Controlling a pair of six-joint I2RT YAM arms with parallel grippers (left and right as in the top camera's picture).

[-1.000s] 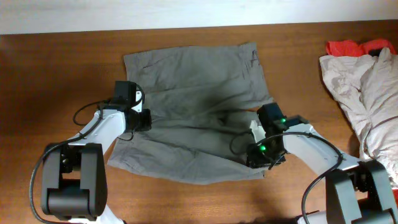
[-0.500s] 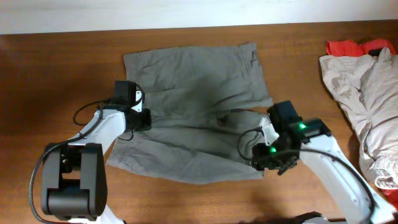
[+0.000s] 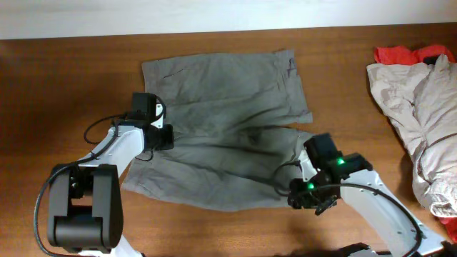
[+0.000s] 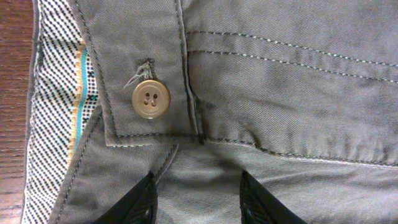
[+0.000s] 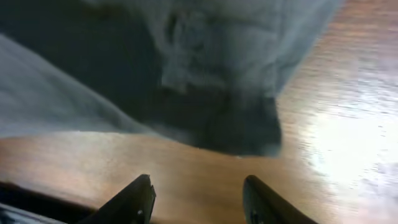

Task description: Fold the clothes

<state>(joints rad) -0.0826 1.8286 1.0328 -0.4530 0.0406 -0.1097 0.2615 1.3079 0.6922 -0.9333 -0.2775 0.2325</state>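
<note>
The clothes, grey-olive shorts (image 3: 221, 114), lie spread on the wooden table with the waistband to the left and the two legs to the right. My left gripper (image 3: 163, 135) rests at the waistband. In the left wrist view it (image 4: 198, 186) stands open with flat fabric between the fingertips, just below the fly button (image 4: 150, 99). My right gripper (image 3: 296, 198) hovers at the near leg's hem corner. In the right wrist view it (image 5: 199, 186) is open over bare wood, with the shorts' hem (image 5: 211, 124) just ahead and nothing between the fingers.
A pale beige garment (image 3: 414, 100) is heaped at the right edge of the table, with a red cloth (image 3: 400, 53) behind it. The table's back edge meets a white strip (image 3: 214, 14). Bare wood (image 3: 57, 86) lies left of the shorts.
My right gripper has drawn back toward the table's front, off the near leg onto bare wood beside its hem. The left arm has stayed at the waistband.
</note>
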